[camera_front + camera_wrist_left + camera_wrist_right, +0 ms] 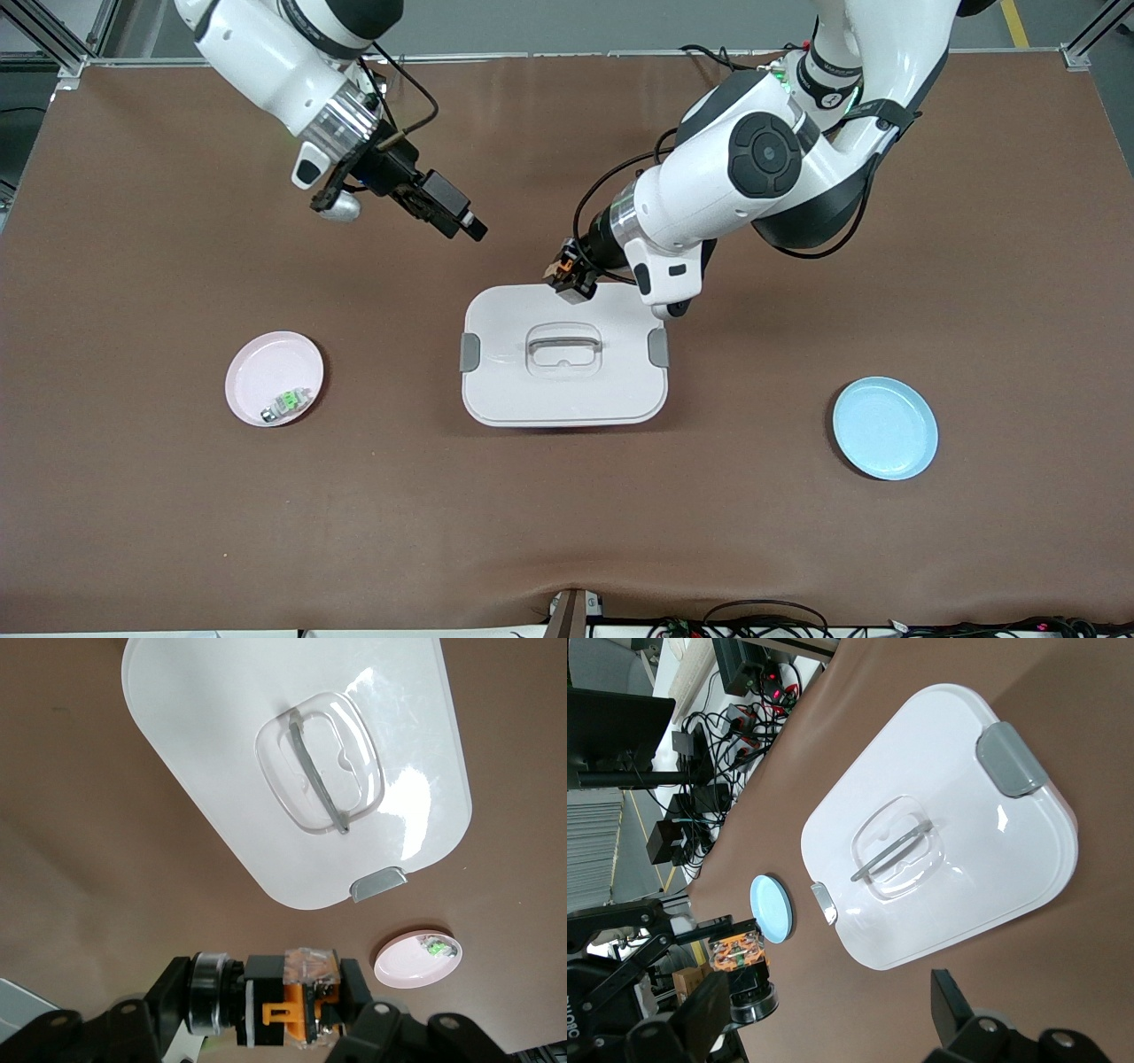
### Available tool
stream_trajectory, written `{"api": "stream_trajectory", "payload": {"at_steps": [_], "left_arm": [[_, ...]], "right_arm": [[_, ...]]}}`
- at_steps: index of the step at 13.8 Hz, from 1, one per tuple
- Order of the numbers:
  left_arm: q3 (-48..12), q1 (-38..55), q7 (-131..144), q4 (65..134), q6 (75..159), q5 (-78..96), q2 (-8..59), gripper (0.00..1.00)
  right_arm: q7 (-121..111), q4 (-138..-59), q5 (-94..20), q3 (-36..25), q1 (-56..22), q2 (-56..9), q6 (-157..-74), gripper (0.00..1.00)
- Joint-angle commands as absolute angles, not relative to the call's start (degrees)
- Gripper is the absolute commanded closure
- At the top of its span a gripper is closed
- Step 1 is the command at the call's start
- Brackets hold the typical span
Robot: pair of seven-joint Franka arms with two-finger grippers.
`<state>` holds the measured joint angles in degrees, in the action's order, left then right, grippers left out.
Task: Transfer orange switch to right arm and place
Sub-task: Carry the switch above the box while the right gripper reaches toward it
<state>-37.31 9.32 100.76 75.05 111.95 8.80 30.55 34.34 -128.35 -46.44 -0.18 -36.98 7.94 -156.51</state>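
Partly hidden by the wrist in the front view: left gripper [567, 276], over the white lidded box's [563, 394] edge farthest from the camera, clamped on the orange switch [288, 1001]. Blocky black body, orange face, silver collar, possibly clear wrap on top. No readable writing. Right gripper [443, 208] over bare table toward the right arm's end, fingers spread wide, holding nothing. Pink dish [257, 372] with silver-green part [285, 405]; blue dish [884, 428] apart.

Left arm: reaches in from its base, elbow bent, wrist angled down.
Left gripper [567, 273]: clamped shut on its load.
Right arm: raised, moving.
Right gripper [443, 208]: jaws wide apart, empty.
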Motion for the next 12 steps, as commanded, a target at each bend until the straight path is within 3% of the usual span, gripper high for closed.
{"api": "stream_trajectory", "payload": {"at_steps": [1,12], "left_arm": [[-37.1,9.8,101.5,73.7,112.8,9.3,31.1,1.0],[-37.0,10.0,101.9,73.8,113.6,9.3,31.9,1.0]], "right_arm": [[34.6,-124.1,-48.0,-0.9,-39.5,3.8,-158.6,0.0],[34.9,-110.7,-45.4,-1.1,-42.5,-7.4,-161.7,0.0]]}}
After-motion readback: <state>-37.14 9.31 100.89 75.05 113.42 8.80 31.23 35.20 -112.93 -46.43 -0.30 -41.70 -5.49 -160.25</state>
